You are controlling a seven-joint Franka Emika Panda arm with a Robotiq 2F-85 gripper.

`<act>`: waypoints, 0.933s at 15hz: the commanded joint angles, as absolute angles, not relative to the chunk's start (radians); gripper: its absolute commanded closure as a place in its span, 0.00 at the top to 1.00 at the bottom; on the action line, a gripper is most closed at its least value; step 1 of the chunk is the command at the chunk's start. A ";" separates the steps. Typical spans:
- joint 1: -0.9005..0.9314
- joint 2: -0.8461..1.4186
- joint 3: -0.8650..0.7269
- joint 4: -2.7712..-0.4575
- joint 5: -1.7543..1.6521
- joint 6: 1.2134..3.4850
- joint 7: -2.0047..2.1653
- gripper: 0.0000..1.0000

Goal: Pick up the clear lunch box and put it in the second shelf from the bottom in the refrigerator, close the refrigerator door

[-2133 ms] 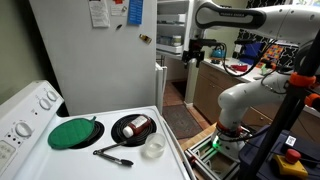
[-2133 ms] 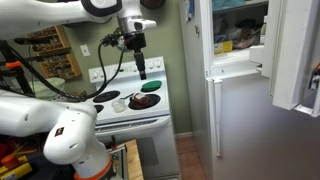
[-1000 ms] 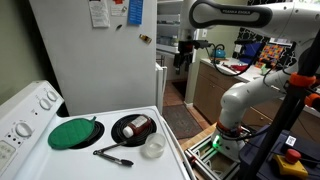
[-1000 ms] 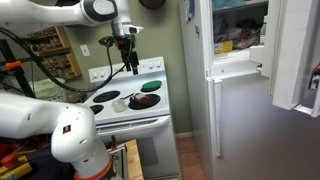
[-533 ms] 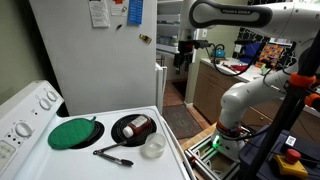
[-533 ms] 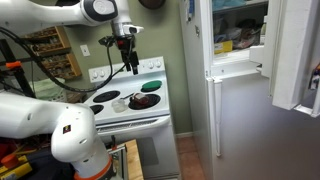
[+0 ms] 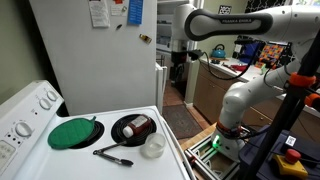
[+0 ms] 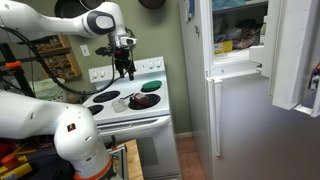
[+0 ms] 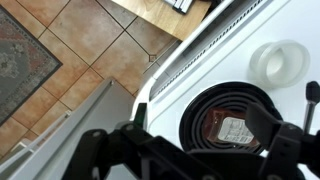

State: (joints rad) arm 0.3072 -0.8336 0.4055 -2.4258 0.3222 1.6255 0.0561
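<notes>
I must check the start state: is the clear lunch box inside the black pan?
No, the clear lunch box lies on the stove top beside the black pan.

Tool (image 8: 123,73) aloft, jaws wide apart

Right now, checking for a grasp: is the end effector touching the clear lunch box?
Apart. In an exterior view the end effector hangs well above the clear lunch box on the stove.
</notes>
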 commanded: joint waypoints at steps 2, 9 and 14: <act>0.436 -0.737 0.484 -2.507 0.399 1.796 -0.012 1.00; 0.513 -0.654 0.493 -2.513 0.368 1.865 -0.008 1.00; 0.545 -0.591 0.514 -2.516 0.382 1.935 -0.065 1.00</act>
